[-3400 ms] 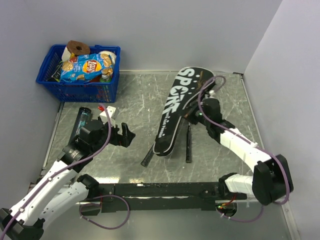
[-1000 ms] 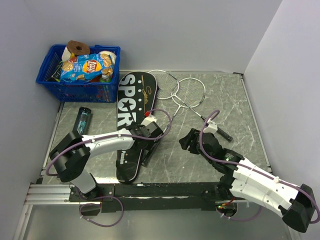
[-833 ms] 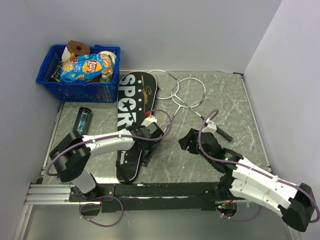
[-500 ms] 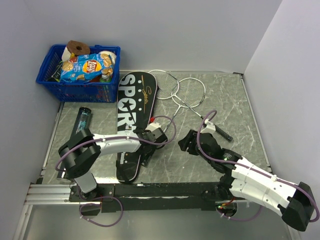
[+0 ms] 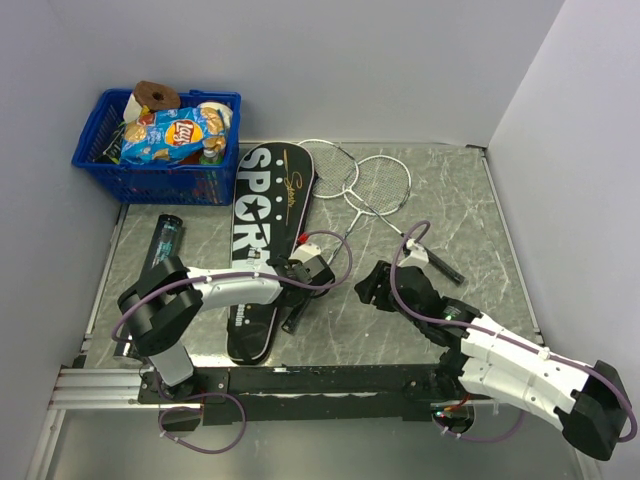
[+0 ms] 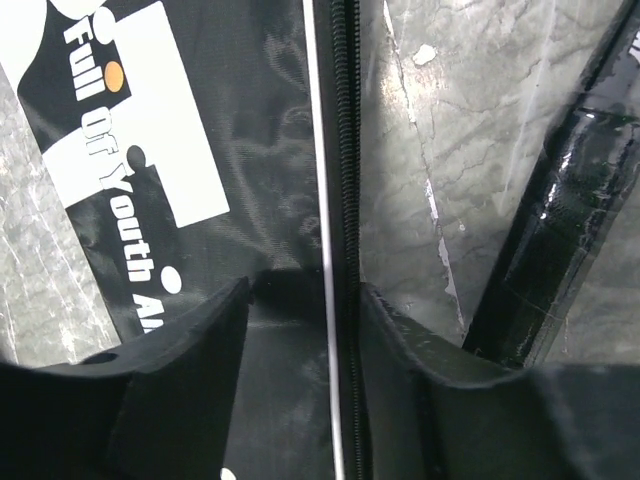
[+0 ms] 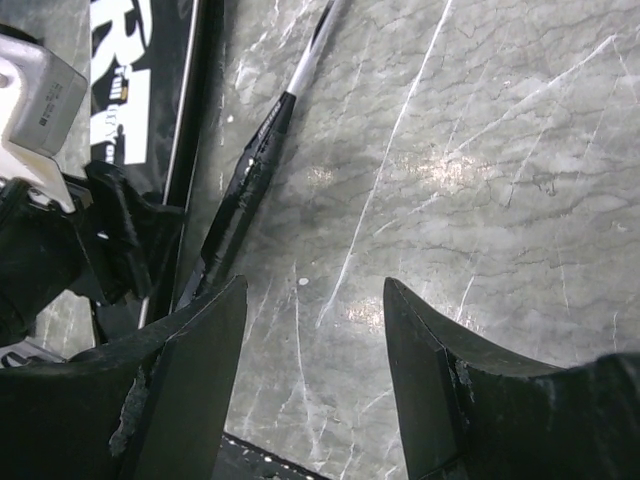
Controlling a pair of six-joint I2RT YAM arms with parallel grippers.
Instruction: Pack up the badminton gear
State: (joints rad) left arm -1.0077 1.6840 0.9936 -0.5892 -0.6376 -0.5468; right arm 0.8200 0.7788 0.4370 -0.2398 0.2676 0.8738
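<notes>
— What can we read?
— SPORT and "Full of Youth" on the bag [image 5: 258, 215]; Lay's on the packet [image 5: 170, 135].
— How does it lie?
— Mid-table, long axis far-to-near, SPORT end far. Our left gripper [image 6: 300, 320] straddles its zip edge, jaws apart; our right gripper [image 7: 312, 300] gapes over the table [image 7: 480, 150].

The left arm [image 5: 225, 285] crosses the bag [image 5: 262, 200] and hides its lettering past SPOR; the left hand [image 5: 303, 278] covers the upper end of a racket handle [image 5: 293, 319]. From the left wrist, the bag runs off three edges — the fingers [image 6: 185, 385] merely straddle its zip edge. Items deep in the basket [image 5: 150, 185] are too small to name.
</notes>
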